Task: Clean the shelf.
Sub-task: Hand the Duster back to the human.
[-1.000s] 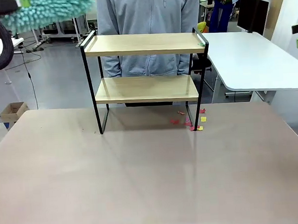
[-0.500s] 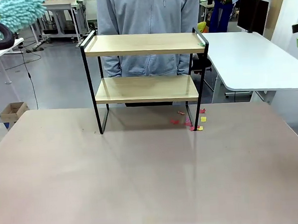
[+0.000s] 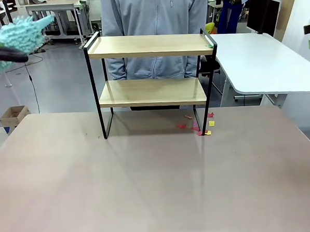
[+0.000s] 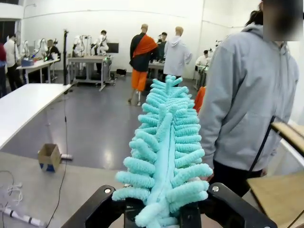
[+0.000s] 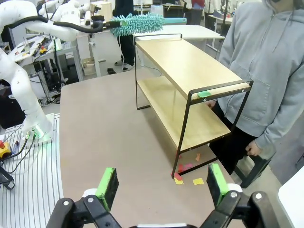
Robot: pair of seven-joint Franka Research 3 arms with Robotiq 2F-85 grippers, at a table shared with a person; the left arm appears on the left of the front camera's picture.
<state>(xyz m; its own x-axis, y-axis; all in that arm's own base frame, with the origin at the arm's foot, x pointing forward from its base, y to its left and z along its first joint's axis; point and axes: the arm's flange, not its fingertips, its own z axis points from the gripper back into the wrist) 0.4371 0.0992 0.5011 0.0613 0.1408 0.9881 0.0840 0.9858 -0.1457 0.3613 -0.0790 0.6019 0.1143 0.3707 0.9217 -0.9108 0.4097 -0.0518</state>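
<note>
Shelf (image 3: 151, 80): two-tier rack, light wood boards in a thin black frame, standing upright at the far middle of the counter (image 3: 148, 184), its legs just short of the far edge; a person in a grey hooded top (image 3: 154, 22) stands directly behind it, off the counter. A small green bit (image 5: 204, 94) lies on the top board at the end rail nearest the right fingers. Paper scraps (image 3: 199, 125), red and yellow, lie on the counter around the shelf's leg on that same end, touching or just beside it. Left gripper (image 4: 161, 209): fingers clenched on the base of a teal fluffy duster (image 4: 165, 147), which runs straight out ahead of them; in the front view the duster (image 3: 17, 37) hangs high, beyond the counter's left edge and well apart from the shelf, with open air between its tip and the shelf's left rail. Right gripper (image 5: 161, 183): fingers released, green pads spread wide, holding nothing, raised over the counter's right side; ahead of them lies bare counter, then the scraps and the shelf's near end. The broad near half of the counter is open. Around: a second white table (image 3: 261, 61) past the counter's right far corner, a small cardboard box (image 3: 13, 116) on the floor beyond the left far corner.
</note>
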